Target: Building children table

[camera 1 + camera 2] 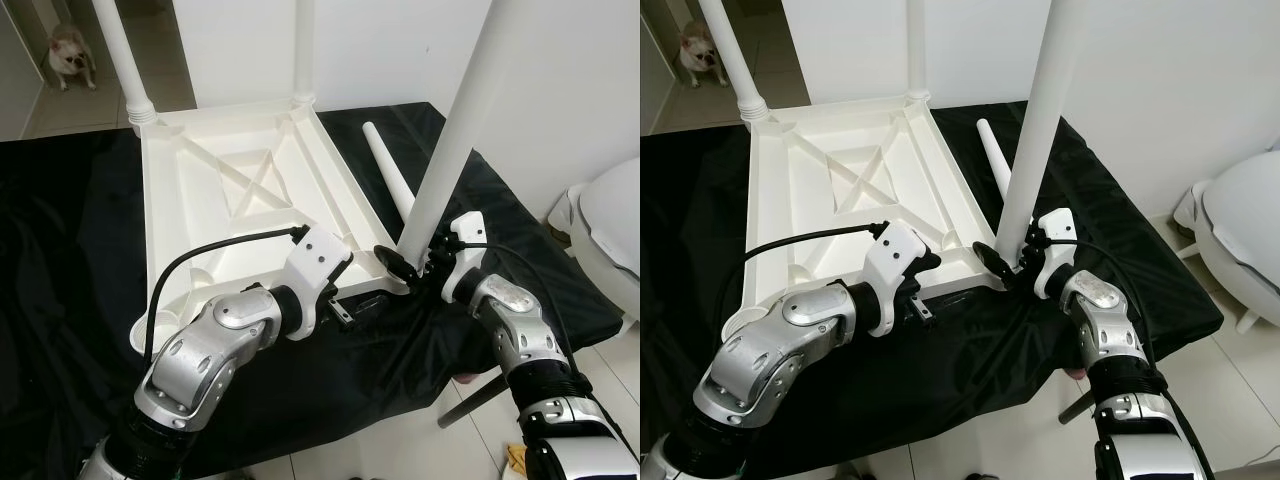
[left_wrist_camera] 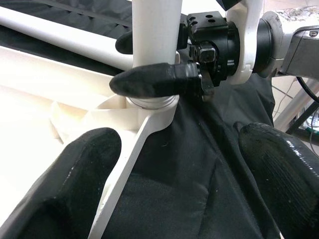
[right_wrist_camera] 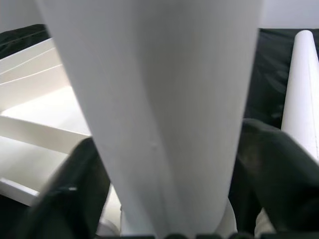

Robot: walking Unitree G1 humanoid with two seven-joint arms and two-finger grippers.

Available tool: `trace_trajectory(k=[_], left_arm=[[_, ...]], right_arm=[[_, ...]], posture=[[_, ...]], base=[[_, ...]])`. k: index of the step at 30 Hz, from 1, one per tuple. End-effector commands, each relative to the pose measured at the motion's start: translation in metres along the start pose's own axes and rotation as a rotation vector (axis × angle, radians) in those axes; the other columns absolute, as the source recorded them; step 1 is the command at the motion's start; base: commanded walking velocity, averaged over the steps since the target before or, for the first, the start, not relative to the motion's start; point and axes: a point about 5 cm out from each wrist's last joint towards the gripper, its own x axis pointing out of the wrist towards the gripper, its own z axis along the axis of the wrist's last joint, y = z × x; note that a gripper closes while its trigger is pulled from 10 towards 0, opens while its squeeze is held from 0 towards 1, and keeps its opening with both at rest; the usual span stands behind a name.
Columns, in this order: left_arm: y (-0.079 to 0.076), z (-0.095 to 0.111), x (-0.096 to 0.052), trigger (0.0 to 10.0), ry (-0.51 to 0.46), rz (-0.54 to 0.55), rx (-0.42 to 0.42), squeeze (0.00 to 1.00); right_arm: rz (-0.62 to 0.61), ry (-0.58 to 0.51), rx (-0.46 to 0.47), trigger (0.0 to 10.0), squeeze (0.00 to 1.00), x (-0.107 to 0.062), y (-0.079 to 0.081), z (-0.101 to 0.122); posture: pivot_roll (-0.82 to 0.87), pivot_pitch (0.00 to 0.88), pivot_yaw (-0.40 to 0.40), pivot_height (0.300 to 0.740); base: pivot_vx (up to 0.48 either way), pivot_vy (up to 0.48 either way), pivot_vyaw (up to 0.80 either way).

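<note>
The white table top (image 1: pixel 230 190) lies upside down on a black cloth (image 1: pixel 60 250). Two white legs (image 1: pixel 122 55) (image 1: pixel 304 50) stand in its far corners. A third leg (image 1: pixel 460 120) stands upright in the near right corner socket (image 2: pixel 149 102), and my right gripper (image 1: pixel 410 265) is shut on its base, one finger (image 2: pixel 149 82) on each side. A loose leg (image 1: pixel 388 170) lies on the cloth just right of the table. My left gripper (image 2: pixel 169 189) is open at the table's near right edge, its fingers (image 2: pixel 60 184) straddling the corner rim without touching it.
A small dog (image 1: pixel 70 55) sits on the tiled floor at the far left. A white rounded object (image 1: pixel 610 220) stands to the right of the work surface. The cloth's front edge hangs over a metal support (image 1: pixel 475 400) near my right arm.
</note>
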Motion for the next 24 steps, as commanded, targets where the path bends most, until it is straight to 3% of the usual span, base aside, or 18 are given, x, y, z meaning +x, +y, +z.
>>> trace_trajectory(k=[1,2,13,14,24], left_arm=[[-0.001,-0.001,0.002,10.0,0.010,-0.008,0.002,0.00],[-0.002,-0.001,0.002,10.0,0.009,-0.008,0.001,0.00],[-0.003,-0.002,0.004,10.0,0.009,-0.016,-0.001,0.00],[-0.003,-0.003,0.004,10.0,0.010,-0.016,0.000,0.00],[-0.004,-0.004,0.003,10.0,0.012,-0.020,0.001,0.00]], right_arm=[[0.018,0.000,-0.010,3.1,0.00,0.001,0.000,0.000],[0.033,0.001,-0.008,0.0,0.00,-0.002,-0.001,-0.002],[0.054,0.010,-0.025,0.0,0.00,-0.011,-0.001,-0.008],[0.025,0.019,-0.022,10.0,0.00,-0.009,0.000,-0.009],[-0.101,-0.031,0.026,10.0,0.00,0.003,0.012,-0.007]], posture=[[-0.02,0.067,0.004,0.740],[-0.03,0.064,-0.002,0.740],[-0.03,0.057,-0.008,0.740],[-0.03,0.055,-0.008,0.740],[-0.03,0.052,-0.012,0.740]], base=[[0.000,0.000,0.00],[0.000,0.000,0.00],[0.000,0.000,0.00],[0.000,0.000,0.00],[0.000,0.000,0.00]])
